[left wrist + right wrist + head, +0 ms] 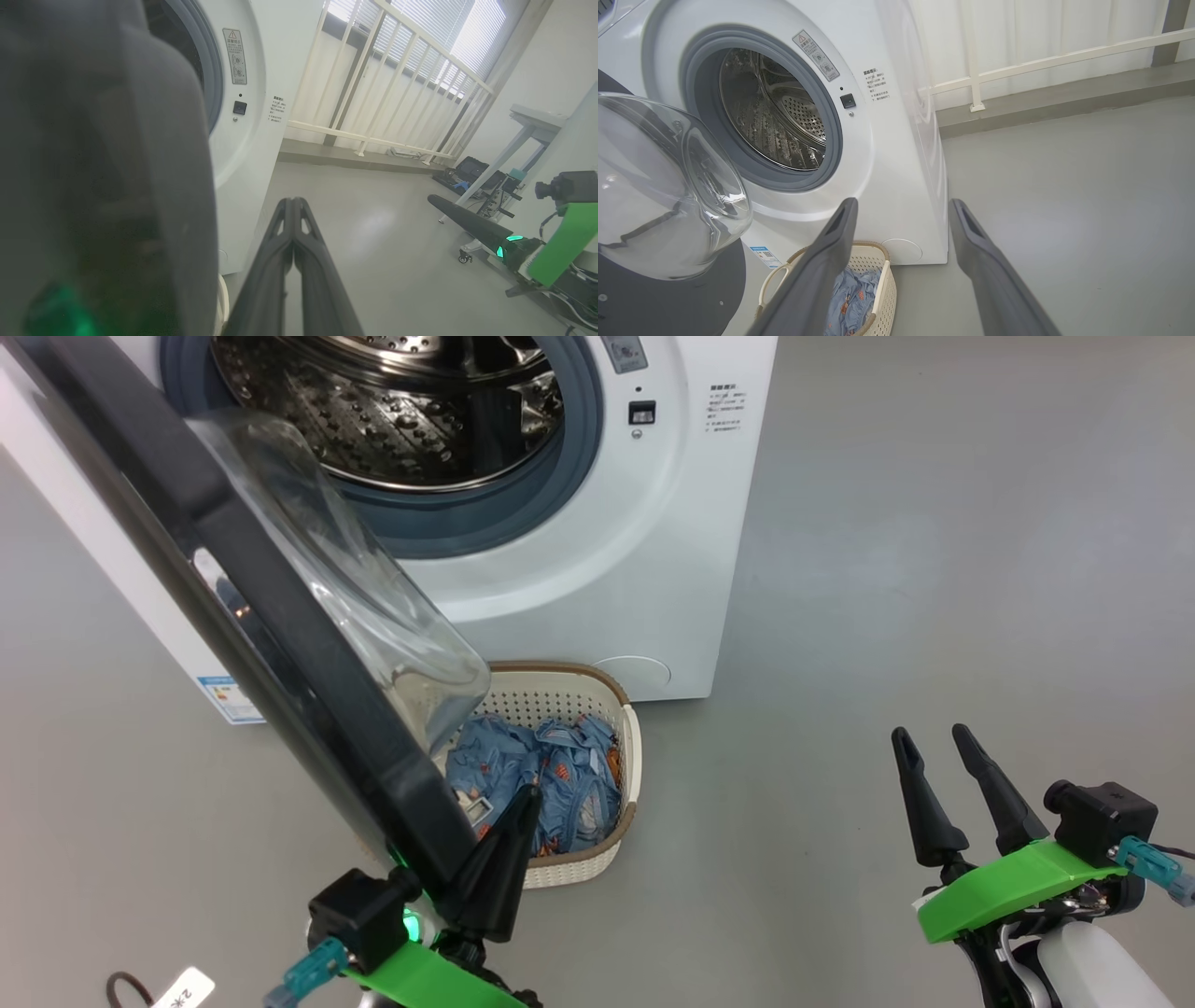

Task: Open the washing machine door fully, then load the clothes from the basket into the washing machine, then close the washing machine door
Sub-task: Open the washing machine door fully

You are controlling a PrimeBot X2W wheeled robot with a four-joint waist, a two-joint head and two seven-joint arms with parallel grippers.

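Note:
The white washing machine (597,569) stands with its steel drum (392,411) exposed. Its black washing machine door (280,644) is swung out to the left, the glass bowl (373,616) hanging over the basket (627,747). The cream basket sits on the floor by the machine and holds light-blue clothes (541,784). My left gripper (527,795) is shut with nothing in it, close beside the door's lower rim, over the basket; whether it touches the rim I cannot tell. My right gripper (932,733) is open and empty, over bare floor to the right. The right wrist view shows the door bowl (668,186), basket (883,275) and clothes (852,298).
Grey floor (934,569) spreads to the right of the machine. A white railing (387,93) runs behind it. A pale table (532,126) and dark equipment cases (472,170) stand at the far right. A white tag (182,989) and a cable lie at the lower left.

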